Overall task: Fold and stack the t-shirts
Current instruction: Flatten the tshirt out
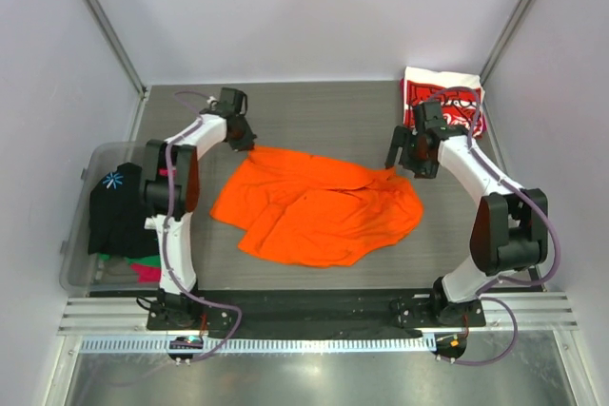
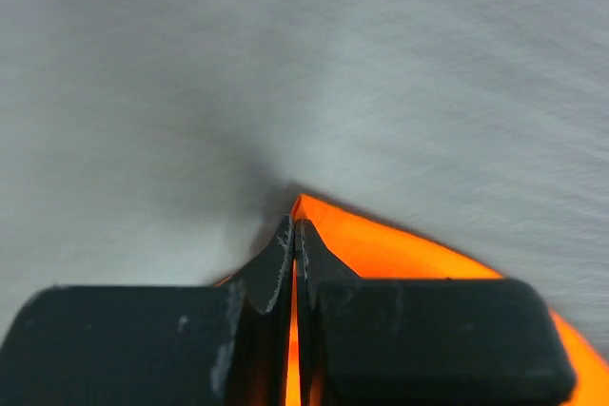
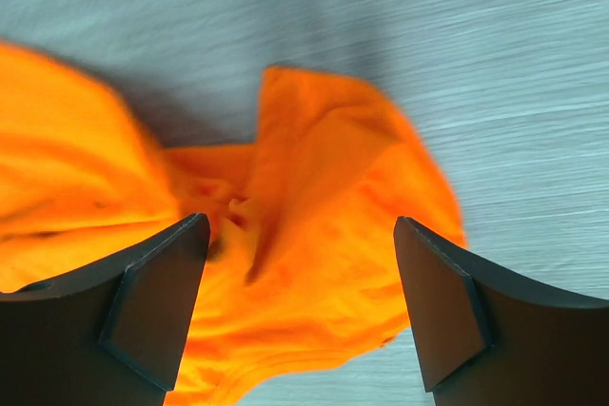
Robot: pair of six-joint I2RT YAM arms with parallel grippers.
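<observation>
The bright orange t-shirt (image 1: 319, 208) lies crumpled in the middle of the table. My left gripper (image 1: 244, 140) is shut on the shirt's far left corner; in the left wrist view the orange cloth (image 2: 381, 249) is pinched between the closed fingers (image 2: 295, 235). My right gripper (image 1: 404, 161) is open just above the shirt's far right corner; the right wrist view shows bunched orange cloth (image 3: 304, 235) between the spread fingers (image 3: 152, 301). The folded red-and-white Coca-Cola t-shirt (image 1: 442, 100) lies at the back right, behind the right arm.
A clear plastic bin (image 1: 81, 235) stands on the table at the front left with a black t-shirt (image 1: 119, 206) and pink and green cloth (image 1: 143, 268) in it. White walls close in the table at the back and sides.
</observation>
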